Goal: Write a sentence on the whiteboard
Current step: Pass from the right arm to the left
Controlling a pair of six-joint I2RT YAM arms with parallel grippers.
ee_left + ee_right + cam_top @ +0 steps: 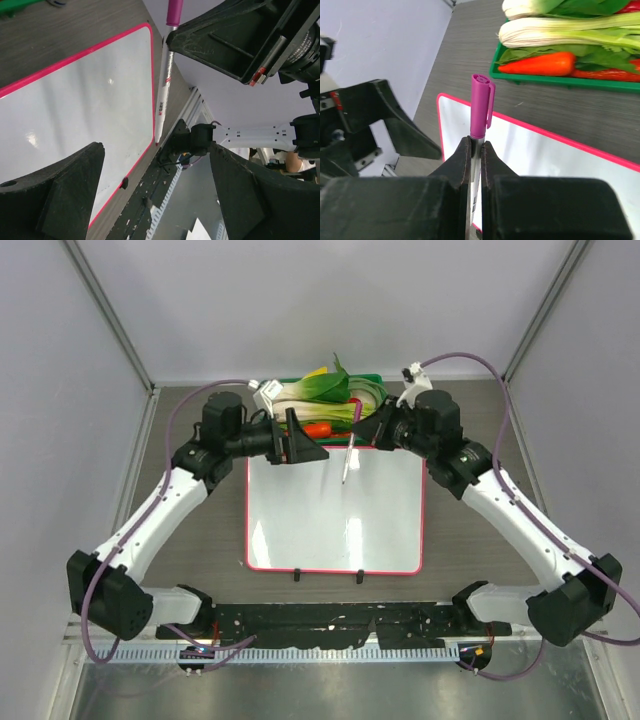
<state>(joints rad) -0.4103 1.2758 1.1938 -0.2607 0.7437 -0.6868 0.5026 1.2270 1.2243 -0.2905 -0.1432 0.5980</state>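
1. The whiteboard (335, 515) lies flat on the counter (220, 540) between the two arms, just in front of the green tray (545, 81).
2. The right fingers (462, 165) pinch a purple-capped marker (481, 105) above the board's far edge.
3. The left fingers (305, 450) are spread wide beside it — gripping nothing.
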